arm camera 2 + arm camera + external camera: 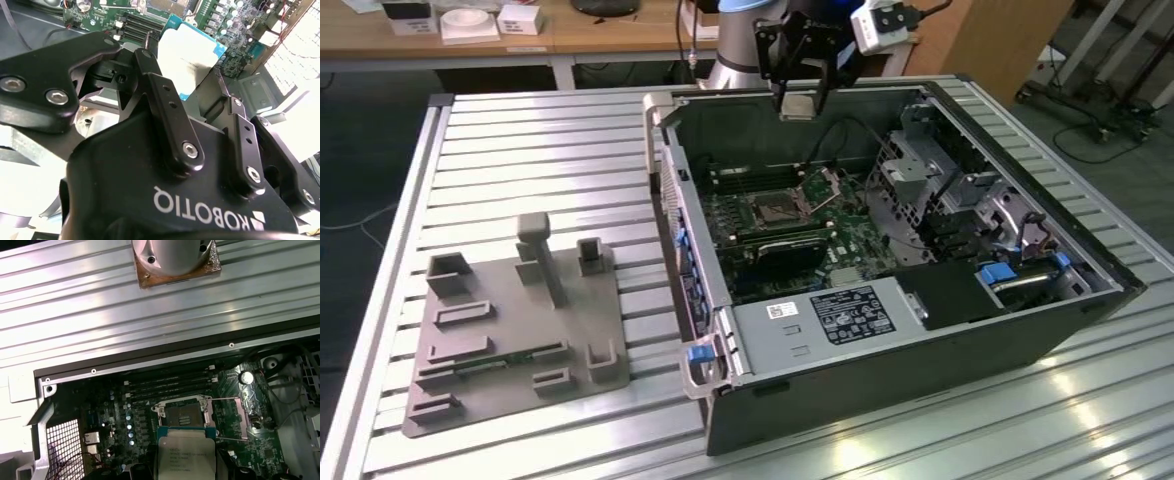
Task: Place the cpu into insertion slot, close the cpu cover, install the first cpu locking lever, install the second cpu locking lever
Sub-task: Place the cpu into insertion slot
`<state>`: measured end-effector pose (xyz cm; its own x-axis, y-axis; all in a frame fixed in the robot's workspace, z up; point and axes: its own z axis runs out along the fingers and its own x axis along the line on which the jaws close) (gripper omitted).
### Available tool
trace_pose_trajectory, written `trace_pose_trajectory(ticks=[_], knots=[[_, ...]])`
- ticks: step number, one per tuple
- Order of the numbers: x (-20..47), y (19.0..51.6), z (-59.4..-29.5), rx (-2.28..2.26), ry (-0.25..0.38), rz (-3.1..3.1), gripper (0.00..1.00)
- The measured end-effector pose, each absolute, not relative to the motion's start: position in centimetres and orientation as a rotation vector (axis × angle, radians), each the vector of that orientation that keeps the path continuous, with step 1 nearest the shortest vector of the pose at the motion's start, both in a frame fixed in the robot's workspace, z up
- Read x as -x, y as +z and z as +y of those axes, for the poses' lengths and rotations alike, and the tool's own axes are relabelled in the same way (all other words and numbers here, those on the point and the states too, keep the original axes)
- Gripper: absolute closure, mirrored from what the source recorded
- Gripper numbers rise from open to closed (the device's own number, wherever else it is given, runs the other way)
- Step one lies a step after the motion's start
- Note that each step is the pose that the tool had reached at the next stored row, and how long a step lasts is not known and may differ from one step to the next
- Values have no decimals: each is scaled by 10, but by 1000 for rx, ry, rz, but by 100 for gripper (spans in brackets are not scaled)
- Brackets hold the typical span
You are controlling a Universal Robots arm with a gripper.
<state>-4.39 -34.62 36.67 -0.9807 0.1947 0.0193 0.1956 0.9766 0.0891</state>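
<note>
My gripper (797, 103) hangs above the far wall of the open computer case (687, 260), shut on the cpu (797, 106). In the second wrist view the two black fingers (165, 100) clamp the pale square cpu (192, 52) by its edges, gripper (185, 57). The first wrist view has the cpu (186, 457) just short of the open insertion slot (182, 416) on the green motherboard. The cpu cover (831, 184) stands tipped up beside the slot (771, 211). The cpu locking levers are too thin to tell from the socket hardware.
A grey fixture plate (520, 330) with upright blocks lies on the slatted metal table (547, 140) at the exterior view's left. Inside the case are a labelled grey box (841, 315), a drive cage (947, 190) and memory slots (165, 385). The arm's base (175, 260) is bolted behind the case.
</note>
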Motion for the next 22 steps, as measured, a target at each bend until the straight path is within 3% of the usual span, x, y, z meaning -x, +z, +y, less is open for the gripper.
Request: trace_pose_trajectory(ticks=[22], knots=[[44, 367, -346, 351, -142, -3109, 46]])
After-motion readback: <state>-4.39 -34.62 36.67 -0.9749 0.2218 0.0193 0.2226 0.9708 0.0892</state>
